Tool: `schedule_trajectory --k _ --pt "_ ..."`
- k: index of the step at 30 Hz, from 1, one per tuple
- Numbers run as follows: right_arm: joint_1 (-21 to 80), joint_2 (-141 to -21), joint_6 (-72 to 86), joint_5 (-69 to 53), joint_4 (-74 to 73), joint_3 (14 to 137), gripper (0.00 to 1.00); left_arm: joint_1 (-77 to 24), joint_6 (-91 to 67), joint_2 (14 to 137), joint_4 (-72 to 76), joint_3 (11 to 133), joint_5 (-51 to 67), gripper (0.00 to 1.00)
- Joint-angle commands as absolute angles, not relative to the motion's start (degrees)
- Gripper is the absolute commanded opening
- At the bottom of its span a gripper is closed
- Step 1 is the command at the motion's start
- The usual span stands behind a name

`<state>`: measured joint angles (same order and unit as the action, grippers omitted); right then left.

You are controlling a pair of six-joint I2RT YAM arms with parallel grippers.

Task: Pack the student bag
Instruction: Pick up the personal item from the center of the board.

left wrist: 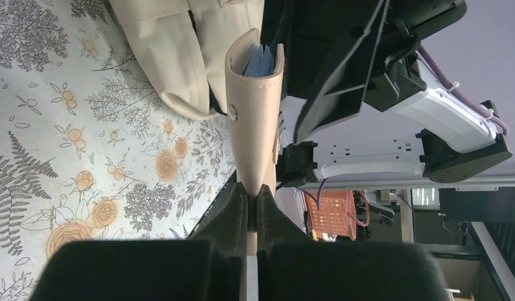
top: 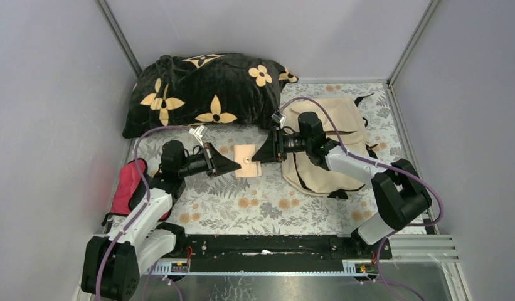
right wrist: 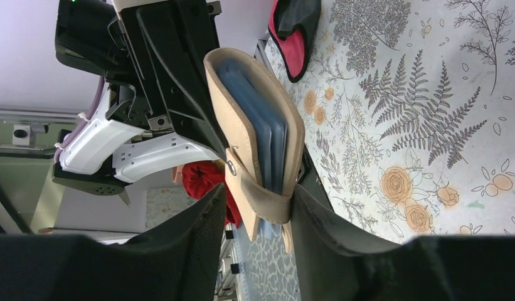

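A tan leather notebook (top: 246, 161) with blue pages and a snap strap hangs above the middle of the floral table, held between both arms. My left gripper (top: 238, 165) is shut on its thin edge; the left wrist view shows the pads pinching the cover (left wrist: 254, 106). My right gripper (top: 258, 156) straddles the strap end of the notebook (right wrist: 254, 132). One finger (right wrist: 317, 213) touches the cover, while a narrow gap shows at the other (right wrist: 204, 219). The student bag (top: 323, 144), beige with black straps, lies flat behind the right arm and also shows in the left wrist view (left wrist: 167, 56).
A large black pillow with yellow flowers (top: 204, 91) lies along the back wall. A red-and-black pouch (top: 128, 185) sits at the left edge by the left arm, also seen in the right wrist view (right wrist: 295, 31). Grey walls close in on three sides.
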<state>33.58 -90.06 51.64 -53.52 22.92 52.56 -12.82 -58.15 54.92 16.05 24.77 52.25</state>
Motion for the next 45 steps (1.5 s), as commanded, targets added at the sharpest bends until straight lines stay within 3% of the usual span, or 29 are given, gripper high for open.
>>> schedule_trajectory --k 1,4,7,9,12,19,21,23,24,27,28,32,36,42,45 --pt "34.06 -89.3 54.08 -55.28 28.72 52.89 0.43 -12.83 -55.15 55.53 13.46 27.59 52.34 0.08" --pt "34.05 -89.25 54.22 -54.93 28.61 53.03 0.42 -12.91 -54.46 56.46 12.68 28.56 52.03 0.12" --pt "34.15 -89.19 54.21 -54.92 28.48 53.72 0.52 -13.3 -53.94 57.68 12.67 29.64 51.61 0.18" --pt "34.18 -89.08 54.14 -55.01 28.45 54.08 0.58 -13.77 -53.59 58.59 12.66 30.39 51.3 0.24" --pt "34.1 -88.79 53.92 -54.93 28.06 54.14 0.57 -14.75 -53.14 59.92 12.66 31.32 50.76 0.36" --pt "34.15 -88.27 53.54 -54.28 27.51 53.29 0.36 -16.75 -53.25 61.42 13.71 32.21 49.61 0.39" --pt "34.1 -88.18 53.33 -53.87 26.96 53.18 0.27 -17.02 -53.26 61.47 13.79 32.46 49.28 0.4" --pt "34.11 -88.01 53.17 -53.75 26.59 53.18 0.12 -17.18 -53.18 61.52 13.8 32.88 48.99 0.43" --pt "34.11 -87.72 53.0 -53.41 25.98 53.24 0.03 -17.22 -53.13 61.6 13.75 33.1 48.96 0.5" --pt "33.66 -85.54 49.56 -50.95 19.56 54.11 0.0 -17.23 -50.57 61.7 10.88 35.4 49.06 0.95" --pt "32.76 -84.4 47.48 -49.5 16.53 54.49 0.0 -17.23 -48.16 61.9 7.62 37.03 48.55 0.98" --pt "26.55 -76.72 43.11 -44.12 5.4 54.67 0.0 -17.23 -36.42 62.2 -8.14 46.48 43.21 0.99" --pt "18.03 -67.54 40.24 -36.87 -8.54 54.49 0.0 -19.02 -28.08 64.0 -10.62 53.01 36.6 0.99" --pt "6.56 -57.39 42.74 -30.85 -20.75 49.8 0.0 -34.2 -18.24 75.08 -11.84 65.72 18.99 0.99" --pt "1.8 -53.07 44.65 -29.0 -25.81 47.57 0.0 -40.4 -14.37 83.47 -13.18 73.17 12.19 0.94"
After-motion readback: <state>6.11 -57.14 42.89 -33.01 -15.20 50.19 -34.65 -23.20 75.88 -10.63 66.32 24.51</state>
